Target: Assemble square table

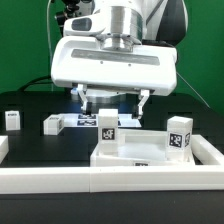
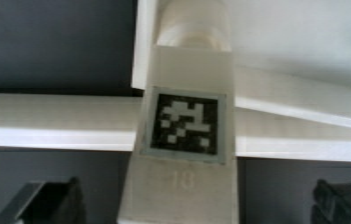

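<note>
The exterior view shows the slab (image 1: 130, 152) just behind the front rail (image 1: 110, 180). A tagged leg (image 1: 106, 127) stands upright under the gripper (image 1: 113, 102), a second leg (image 1: 180, 135) stands toward that view's right, and loose legs (image 1: 12, 120) sit farther back. Both views show the fingers (image 2: 47, 200) spread wide either side of the tagged leg (image 2: 186, 125), holding nothing.

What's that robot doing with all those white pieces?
The robot arm is building a small square table. Its open fingers hang over a white leg that stands upright on the big white slab, not touching it. A second leg stands on the slab on the exterior view's right, and two more legs wait on the black table.
</note>
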You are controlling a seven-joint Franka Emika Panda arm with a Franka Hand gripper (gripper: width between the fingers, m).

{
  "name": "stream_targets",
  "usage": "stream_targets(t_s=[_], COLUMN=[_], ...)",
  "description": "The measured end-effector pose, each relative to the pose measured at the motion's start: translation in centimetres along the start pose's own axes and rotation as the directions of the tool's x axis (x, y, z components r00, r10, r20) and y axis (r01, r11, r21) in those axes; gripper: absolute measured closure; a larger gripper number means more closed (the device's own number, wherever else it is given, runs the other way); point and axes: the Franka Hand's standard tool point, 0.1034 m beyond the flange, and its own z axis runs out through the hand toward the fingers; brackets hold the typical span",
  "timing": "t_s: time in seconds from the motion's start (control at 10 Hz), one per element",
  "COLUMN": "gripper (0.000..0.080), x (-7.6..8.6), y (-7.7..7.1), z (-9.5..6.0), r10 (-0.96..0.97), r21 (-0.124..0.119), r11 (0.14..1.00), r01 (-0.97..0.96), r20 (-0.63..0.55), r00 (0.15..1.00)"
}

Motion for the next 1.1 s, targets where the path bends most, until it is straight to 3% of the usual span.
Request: stream_targets(t_s=[0.8,1.1], gripper=[0.0151,0.0151], x=[0.9,0.6], y=[0.7,0.6], z=[-0.9,0.0], r10=[0.013,0.021], r21=[0.011,0.055], r11=[1.0,0.998], r01=[-0.013,-0.033], r20=[0.034,0.218], r00=[0.999,0.976])
